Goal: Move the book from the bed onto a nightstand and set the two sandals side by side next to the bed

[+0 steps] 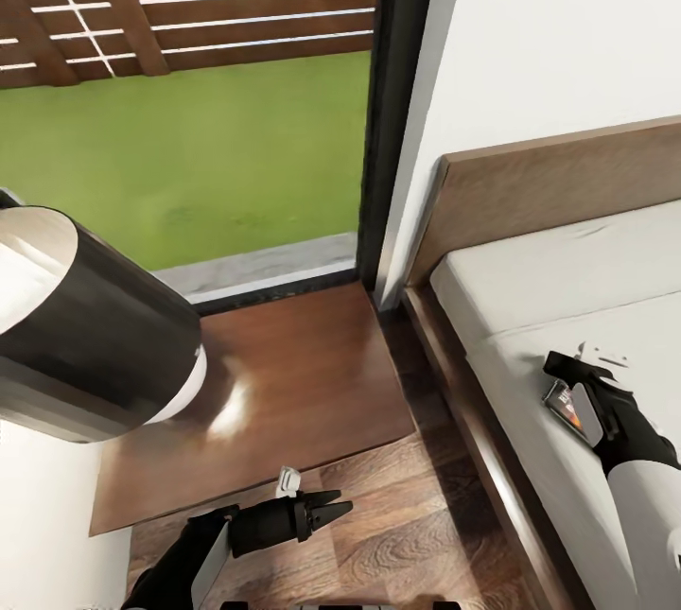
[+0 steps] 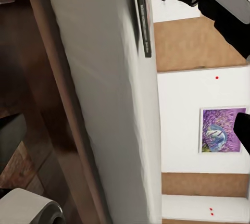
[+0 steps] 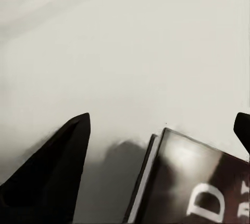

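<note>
Right wrist view shows my right gripper with jaws spread astride the book, flat on the bed mattress; closing now might nudge the thin paperback away; left gripper hangs open above the floor.

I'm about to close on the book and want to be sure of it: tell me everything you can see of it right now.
The book is a thin paperback lying flat on the bed's pale mattress, near the edge facing the floor. Its glossy dark cover bears large pale lettering; the pale page edge shows along one side. The left wrist view shows its slim dark spine. The right gripper hangs over it, fingers spread either side; contact cannot be told.
</note>
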### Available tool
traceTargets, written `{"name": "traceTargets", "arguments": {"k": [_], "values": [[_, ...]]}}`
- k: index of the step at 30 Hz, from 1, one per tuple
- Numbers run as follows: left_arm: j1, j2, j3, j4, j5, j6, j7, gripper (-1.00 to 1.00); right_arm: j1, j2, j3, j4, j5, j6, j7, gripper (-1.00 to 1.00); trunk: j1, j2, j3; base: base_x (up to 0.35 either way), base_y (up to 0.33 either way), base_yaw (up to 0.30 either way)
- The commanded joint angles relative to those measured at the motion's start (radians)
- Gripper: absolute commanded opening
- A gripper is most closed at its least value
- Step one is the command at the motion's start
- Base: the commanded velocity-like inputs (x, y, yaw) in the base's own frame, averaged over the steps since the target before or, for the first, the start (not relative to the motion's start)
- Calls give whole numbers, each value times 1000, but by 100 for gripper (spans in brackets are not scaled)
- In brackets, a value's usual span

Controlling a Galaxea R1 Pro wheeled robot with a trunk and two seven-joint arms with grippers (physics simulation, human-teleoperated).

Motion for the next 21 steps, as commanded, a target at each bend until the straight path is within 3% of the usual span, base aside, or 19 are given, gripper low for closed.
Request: {"name": "traceTargets", "arguments": {"k": [1,21], "values": [[0,0,-1,0,5,10,-2,100,1,0,2,44,-13,8,-3,100,0,0,-1,0,0,57],[0,0,-1,0,5,11,-1,100,1,0,2,44,-13,8,-3,100,0,0,-1,0,0,4]]}}
